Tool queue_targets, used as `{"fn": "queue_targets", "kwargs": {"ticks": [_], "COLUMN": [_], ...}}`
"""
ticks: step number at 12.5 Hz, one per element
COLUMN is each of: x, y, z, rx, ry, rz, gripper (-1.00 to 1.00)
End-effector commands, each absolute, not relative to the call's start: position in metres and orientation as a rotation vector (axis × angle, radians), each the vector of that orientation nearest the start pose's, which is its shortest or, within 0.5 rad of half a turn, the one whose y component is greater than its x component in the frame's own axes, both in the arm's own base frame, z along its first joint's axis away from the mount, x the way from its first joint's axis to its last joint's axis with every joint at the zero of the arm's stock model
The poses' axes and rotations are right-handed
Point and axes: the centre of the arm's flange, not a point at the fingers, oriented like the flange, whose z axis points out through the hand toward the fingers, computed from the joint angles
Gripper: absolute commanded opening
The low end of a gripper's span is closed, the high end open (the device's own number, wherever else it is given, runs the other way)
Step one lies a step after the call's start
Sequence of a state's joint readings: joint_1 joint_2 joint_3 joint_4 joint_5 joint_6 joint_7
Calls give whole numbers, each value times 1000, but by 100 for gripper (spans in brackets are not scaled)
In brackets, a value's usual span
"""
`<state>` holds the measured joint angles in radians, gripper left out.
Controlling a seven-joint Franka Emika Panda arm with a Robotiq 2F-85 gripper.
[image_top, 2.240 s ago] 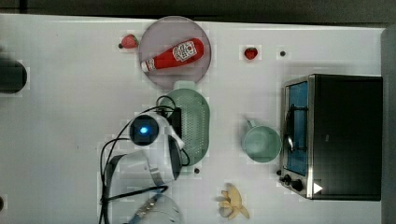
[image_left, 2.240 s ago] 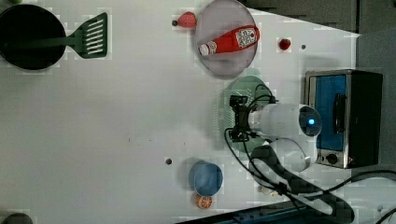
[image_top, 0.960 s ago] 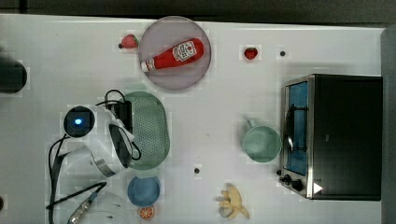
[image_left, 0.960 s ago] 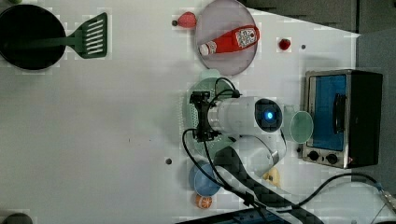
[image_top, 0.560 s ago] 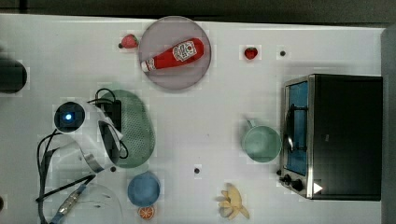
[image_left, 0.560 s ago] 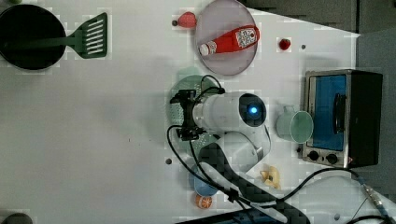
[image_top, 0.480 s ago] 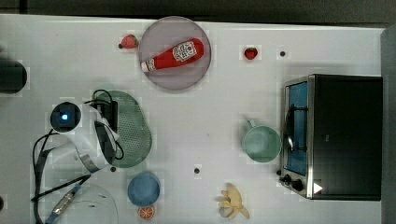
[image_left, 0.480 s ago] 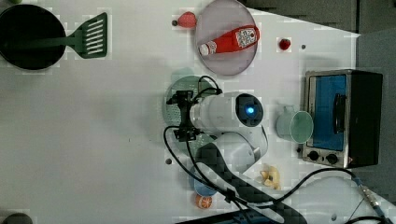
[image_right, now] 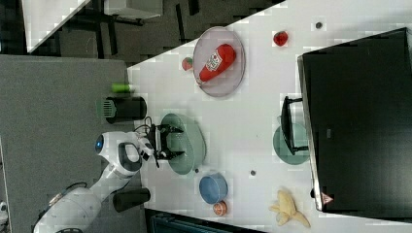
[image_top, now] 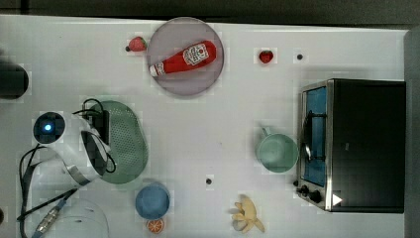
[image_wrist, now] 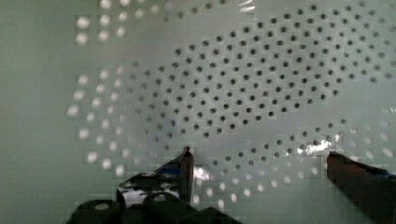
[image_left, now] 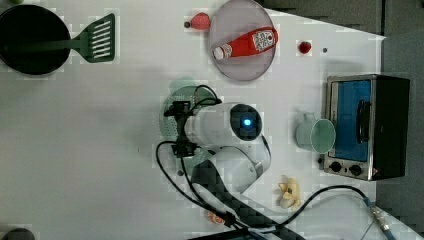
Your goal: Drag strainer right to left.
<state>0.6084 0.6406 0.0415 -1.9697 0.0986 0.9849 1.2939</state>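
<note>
The strainer (image_top: 127, 145) is a pale mint-green oblong basket lying on the white table toward the top view's left; its dotted bottom (image_wrist: 233, 93) spreads across the wrist view. My gripper (image_right: 170, 141) reaches down into it, open, with both fingers spread wide inside the basket. One fingertip (image_wrist: 187, 161) and the other (image_wrist: 348, 170) stand just over the perforated bottom with nothing between them. In the top view the white arm covers the strainer's left edge. In the left view the gripper (image_left: 179, 130) hides most of the strainer (image_left: 174, 100).
A blue bowl (image_top: 152, 201) and an orange slice (image_top: 156, 225) lie just below the strainer in the top view. A plate (image_top: 168, 84) with a ketchup bottle lies above it. A black cylinder (image_top: 12, 82) stands at the far left; a mint cup (image_top: 276, 152) and toaster oven (image_top: 361, 144) stand at the right.
The arm and the strainer have slid together toward the top view's left, away from the cup and oven. The gripper has stayed open inside the basket.
</note>
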Motion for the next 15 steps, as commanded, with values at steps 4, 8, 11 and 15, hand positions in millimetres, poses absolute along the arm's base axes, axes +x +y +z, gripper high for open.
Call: {"fn": "queue_targets", "kwargs": {"ticks": [4, 8, 11, 15], "x": [470, 478, 490, 521], "y": [424, 418, 383, 313], "z": [152, 160, 209, 336], "rx": [-2196, -2223, -2486, -2642], "ry": [2200, 2186, 2061, 1854], "rz": [155, 138, 138, 148], "gripper": [100, 100, 100, 100]}}
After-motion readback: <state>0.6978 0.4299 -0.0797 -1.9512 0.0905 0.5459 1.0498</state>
